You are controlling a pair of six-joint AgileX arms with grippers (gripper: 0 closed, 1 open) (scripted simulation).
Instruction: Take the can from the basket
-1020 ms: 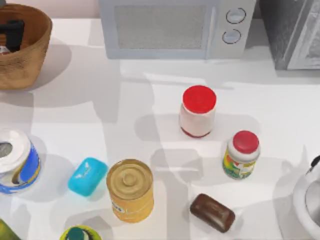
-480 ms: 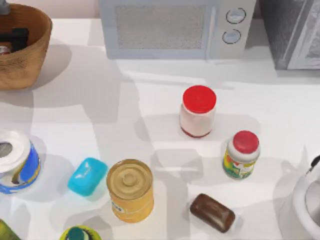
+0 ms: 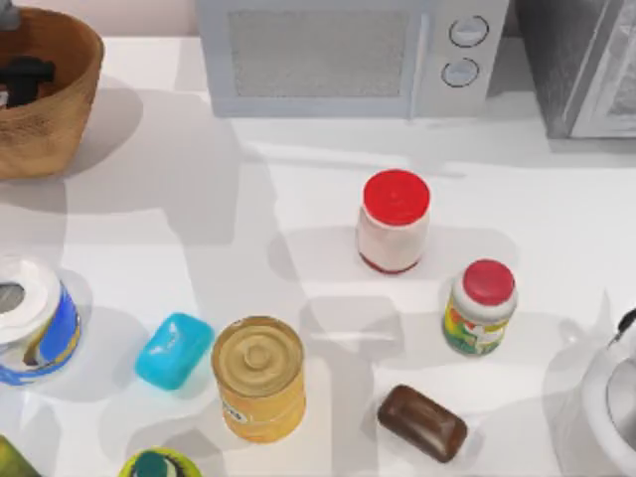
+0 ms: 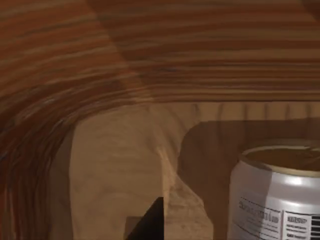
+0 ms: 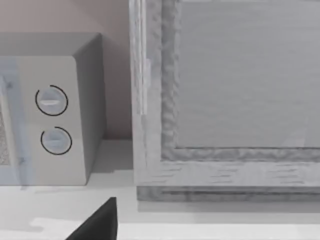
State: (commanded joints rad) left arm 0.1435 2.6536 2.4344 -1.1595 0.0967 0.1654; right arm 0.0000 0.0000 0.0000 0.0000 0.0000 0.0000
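The brown woven basket (image 3: 60, 109) stands at the table's far left corner. My left gripper (image 3: 25, 75) is a black shape down inside it, close to the basket's left wall. In the left wrist view the can (image 4: 277, 200) stands upright on the basket floor, silvery with a dull gold top and small print on its side. A dark tip of my left gripper (image 4: 149, 222) sits beside the can, apart from it, with the ribbed basket wall (image 4: 125, 60) behind. In the top view the can is hidden. A dark tip of my right gripper (image 5: 97, 222) faces the grey cabinet.
A microwave (image 3: 348, 55) and a grey cabinet (image 3: 586, 65) line the back. On the table stand a red-lidded jar (image 3: 394, 221), a smaller jar (image 3: 480, 308), a yellow-gold tin (image 3: 258, 378), a blue soap (image 3: 173, 350), a brown soap (image 3: 421, 422) and a blue-and-white can (image 3: 30, 320).
My left gripper has shifted a little lower and to the left inside the basket. The can's top, seen at the top view's left edge half a second ago, is now covered.
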